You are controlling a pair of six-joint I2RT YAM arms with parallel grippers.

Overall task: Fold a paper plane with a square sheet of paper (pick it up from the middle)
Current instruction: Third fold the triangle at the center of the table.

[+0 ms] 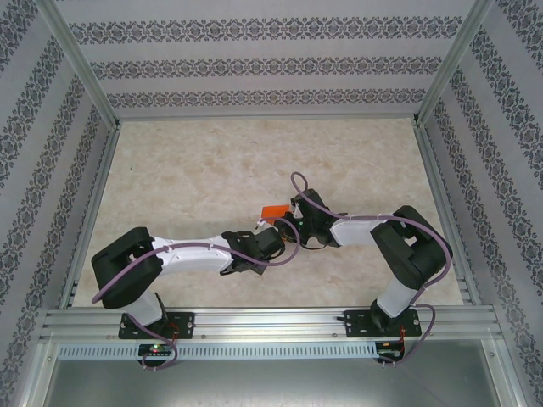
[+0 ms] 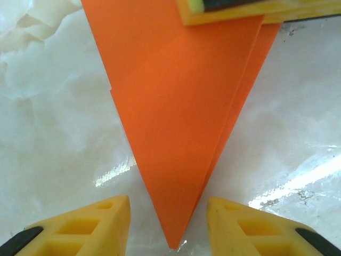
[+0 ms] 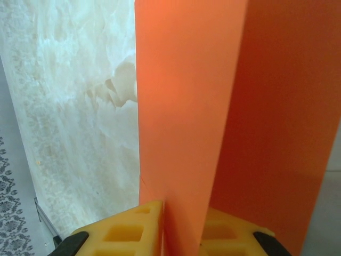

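Midway across the bench (image 1: 195,170), the paper plane (image 1: 273,211) shows from above as a small orange patch. By my reading the folding is well along. From the left wrist the paper plane (image 2: 176,133) is already a narrow, layered wedge with a sharp nose, and several overlapping edges run along its right side. Whether the wings are creased down I cannot tell, so the last folds and a release are probably still to do.

The left pincer (image 2: 168,205) is open, its yellow fingers (image 2: 106,224) standing either side of the nose without touching it. The right pincer (image 3: 181,216) looks closed on the paper plane (image 3: 186,106), with a flap rising between its fingers. One of those fingers (image 2: 229,10) lies over the wide far end.

Open bench lies all around, and the side rails (image 1: 95,203) and patterned walls (image 1: 254,68) are well apart from the work. The tight spot, I judge, is the two pincers working just beside each other over the same small piece.
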